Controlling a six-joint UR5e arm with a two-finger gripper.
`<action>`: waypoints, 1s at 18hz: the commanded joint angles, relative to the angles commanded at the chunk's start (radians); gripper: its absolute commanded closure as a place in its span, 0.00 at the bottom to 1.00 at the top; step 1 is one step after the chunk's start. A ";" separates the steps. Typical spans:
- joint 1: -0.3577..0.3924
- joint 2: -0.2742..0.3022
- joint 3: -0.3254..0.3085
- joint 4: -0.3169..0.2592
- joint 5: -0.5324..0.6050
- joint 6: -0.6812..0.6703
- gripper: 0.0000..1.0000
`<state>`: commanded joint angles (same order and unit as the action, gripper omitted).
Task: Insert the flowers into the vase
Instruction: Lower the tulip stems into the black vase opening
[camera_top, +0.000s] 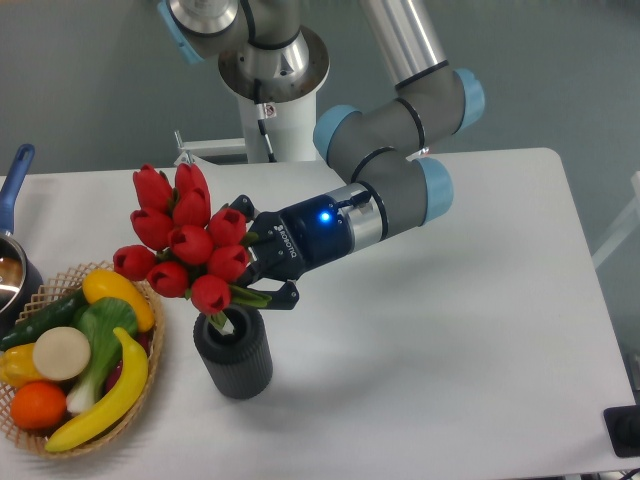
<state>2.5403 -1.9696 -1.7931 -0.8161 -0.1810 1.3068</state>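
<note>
The flowers (185, 235) are a tight bunch of red tulip buds with green stems. The bunch hangs tilted just above the vase (234, 352), with the buds leaning up and to the left of the vase and the stem ends pointing down into its round mouth. The pale tips of the stems are inside the mouth, near its rim. The buds spread wider than the vase.

The vase is a dark, nearly black cylinder with fine vertical ribs. It stands upright on the white table (450, 340).

The gripper (258, 262) comes from the right of the vase, just above it, and lies almost level. Its black fingers (277, 297) are closed on the flowers at the stems, just under the buds, so the bunch is held in the air. A blue light shines on the wrist behind the gripper. The grey arm (395, 190) with light blue joint caps rises from there, up and to the right of the vase, toward the white base (275, 125) behind it.

To the left of the vase, close but not touching, sits a wicker basket (150, 350) with plastic fruit and vegetables: a banana, an orange, a cucumber and some others. Further left of the vase, at the picture edge, is a metal pot (12, 275) with a blue handle; only part of it is visible.
</note>
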 joint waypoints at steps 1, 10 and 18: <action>0.000 0.000 -0.008 0.000 0.000 0.003 0.63; 0.009 -0.008 -0.054 0.000 0.002 0.043 0.62; 0.011 -0.044 -0.066 0.000 0.002 0.091 0.62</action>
<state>2.5510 -2.0141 -1.8592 -0.8161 -0.1795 1.3975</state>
